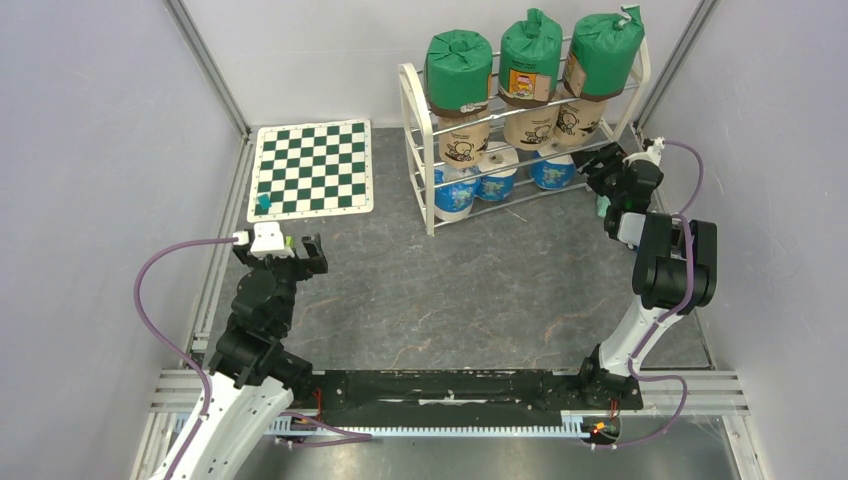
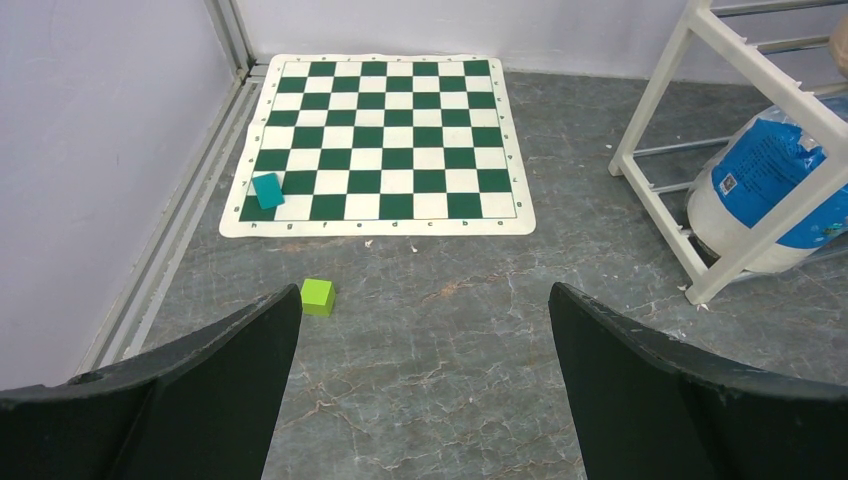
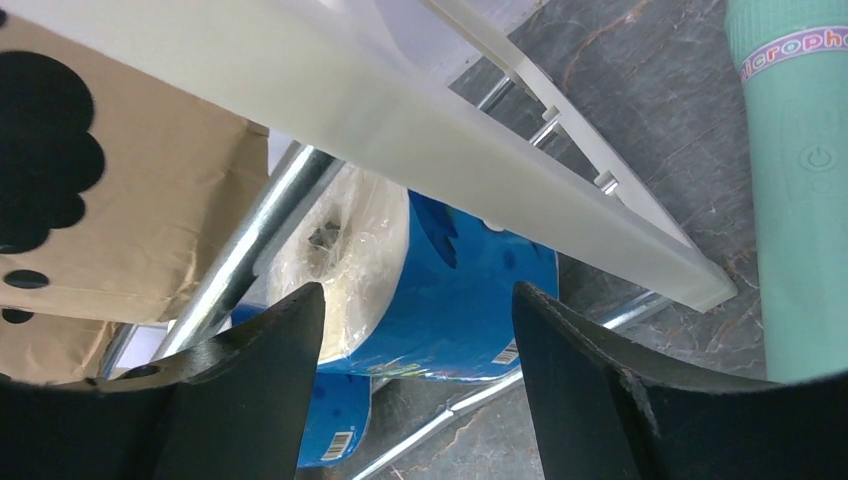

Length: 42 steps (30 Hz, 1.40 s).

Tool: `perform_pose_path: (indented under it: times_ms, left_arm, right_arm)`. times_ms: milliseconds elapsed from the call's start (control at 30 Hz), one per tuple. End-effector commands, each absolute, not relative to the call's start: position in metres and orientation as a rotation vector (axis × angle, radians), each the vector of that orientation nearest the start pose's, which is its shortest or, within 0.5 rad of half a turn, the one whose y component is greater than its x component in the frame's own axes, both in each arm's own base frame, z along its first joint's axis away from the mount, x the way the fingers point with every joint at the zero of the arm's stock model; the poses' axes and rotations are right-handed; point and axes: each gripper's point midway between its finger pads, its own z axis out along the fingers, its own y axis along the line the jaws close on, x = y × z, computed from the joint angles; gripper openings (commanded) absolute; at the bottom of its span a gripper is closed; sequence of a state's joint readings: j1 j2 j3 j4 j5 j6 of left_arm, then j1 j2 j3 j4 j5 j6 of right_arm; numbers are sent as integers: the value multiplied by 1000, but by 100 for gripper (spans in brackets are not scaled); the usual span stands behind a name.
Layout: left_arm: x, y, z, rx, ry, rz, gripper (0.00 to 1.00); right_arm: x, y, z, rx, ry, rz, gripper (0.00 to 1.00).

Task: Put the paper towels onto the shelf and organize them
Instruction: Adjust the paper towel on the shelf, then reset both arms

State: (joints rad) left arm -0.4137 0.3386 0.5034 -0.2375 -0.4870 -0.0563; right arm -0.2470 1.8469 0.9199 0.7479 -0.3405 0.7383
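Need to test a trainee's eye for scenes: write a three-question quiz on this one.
1. True or false: the green rolls sit on the shelf's top tier.
2. The teal block lies on: A the chessboard; B the shelf; C a roll.
3. Fill in: the right gripper points at a ___-wrapped roll.
Key: 1 true; 2 A; 3 blue.
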Motion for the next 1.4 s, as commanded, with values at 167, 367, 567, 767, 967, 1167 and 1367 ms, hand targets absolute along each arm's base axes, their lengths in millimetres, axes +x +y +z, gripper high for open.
perform_pose_path:
  times_ms: [167, 367, 567, 767, 967, 1167, 1367]
  left_arm:
    - [243, -21, 251, -117, 1598, -7, 100]
    - [239, -20, 258, -121, 1574, -22, 100]
    - [232, -22, 282, -123, 1499, -77, 100]
    - [221, -26, 321, -127, 1408, -156, 100]
    - [209, -15, 353, -129, 1375, -117, 100]
    - [204, -6, 367, -166, 1328, -102, 100]
    - [198, 0, 369, -187, 1325, -88, 100]
  right_arm:
    - [482, -46, 141, 594, 1736, 549, 75]
    - [437, -46, 157, 560, 1802, 435, 81]
    - [382, -49, 228, 486, 1729, 284, 90]
    - [330, -69, 299, 484, 1652, 31, 98]
    - [300, -55, 346, 405, 1536, -63, 98]
    - [266, -39, 370, 299, 1382, -134, 98]
    - [234, -43, 363, 282, 1219, -179, 98]
